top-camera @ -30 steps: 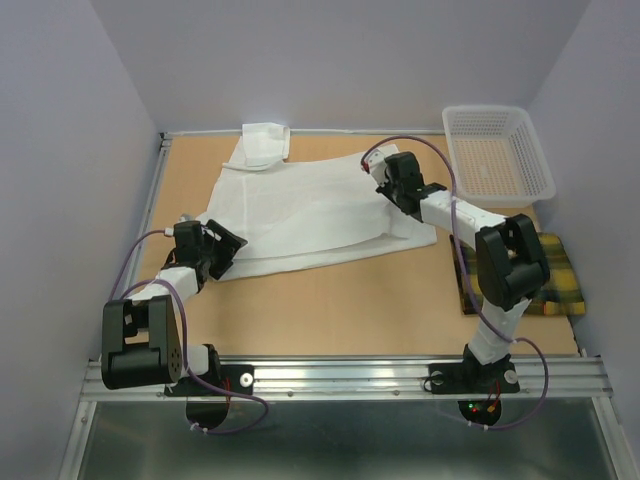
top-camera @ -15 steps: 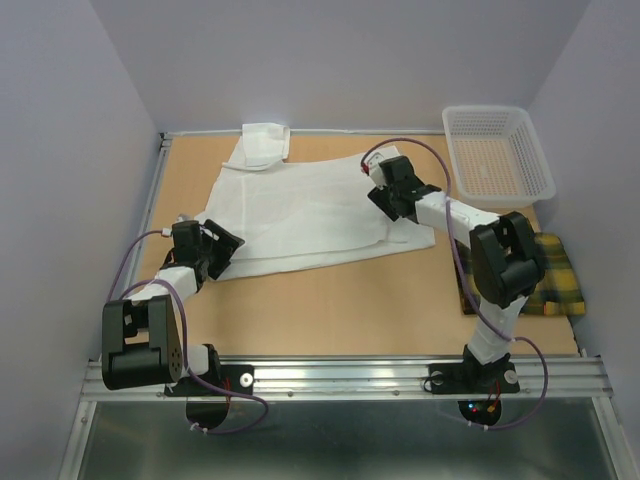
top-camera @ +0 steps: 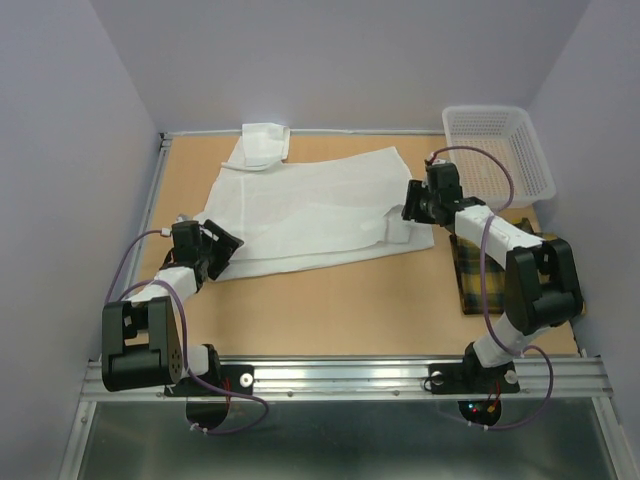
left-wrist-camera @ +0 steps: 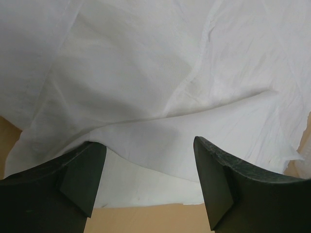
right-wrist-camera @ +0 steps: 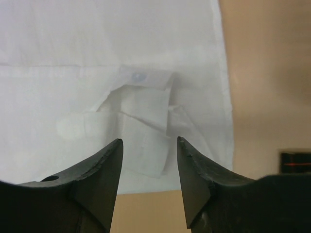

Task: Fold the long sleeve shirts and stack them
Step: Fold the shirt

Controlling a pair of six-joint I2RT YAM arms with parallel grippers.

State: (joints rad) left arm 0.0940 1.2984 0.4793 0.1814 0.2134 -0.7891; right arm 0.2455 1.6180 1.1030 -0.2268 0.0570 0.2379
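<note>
**Two shirts on the surface: white one spread flat, plaid one under the right arm**

1. Position and axis. The white shirt [top-camera: 310, 210] lies spread over the far-left and middle of the tan surface [top-camera: 330, 310]. Its long axis runs nearly straight from left to right, tilted only slightly. A folded white end piece [top-camera: 265, 143] sits against the far rim of the surface. From above, which end carries the collar cannot be told.

2. Detail at the right edge. The right wrist view shows a small buttoned tab [right-wrist-camera: 146, 80] folded back over creased cloth, with one pale button visible on it.

3. Second garment. The plaid shirt [top-camera: 478, 285], yellow and dark, lies at the right side of the surface, close beside the white shirt's near-right corner. The right forearm lies across it and hides most of it, so its orientation cannot be told.

4. The left pincer [top-camera: 228, 245] sits at the near-left hem of the white shirt. Its jaws are released and wide apart. A raised fold of cloth lies just beyond the fingers, and nothing is clamped.

5. The right pincer [top-camera: 412, 208] is low over the right edge of the white shirt. Its jaws are parted and grip nothing, and cloth shows through the gap.

6. Surroundings. A white mesh basket [top-camera: 538, 160] stands in the far-right corner, apart from both shirts and behind the right pincer.
</note>
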